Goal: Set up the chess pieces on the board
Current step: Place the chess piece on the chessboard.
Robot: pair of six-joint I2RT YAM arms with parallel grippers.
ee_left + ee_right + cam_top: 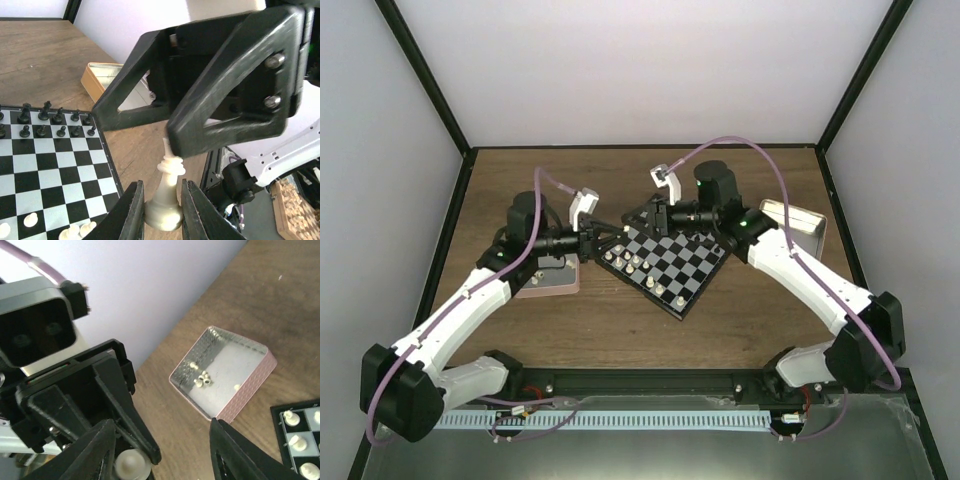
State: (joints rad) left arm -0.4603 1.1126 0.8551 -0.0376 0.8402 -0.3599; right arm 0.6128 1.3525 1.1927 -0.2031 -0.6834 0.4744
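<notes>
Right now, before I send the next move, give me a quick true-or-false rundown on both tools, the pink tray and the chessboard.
1. The left tool is shut on a tall cream-white chess piece. True.
2. The right tool is clamped on a black piece. False: its jaws stand wide open and hold nothing.
3. The pink square tray with the silvery inside has nothing in it. False: a few small cream-white pieces lie in it.
4. Small black chess pieces stand in two rows at one edge of the flat black-and-pale checked chessboard. True.
</notes>
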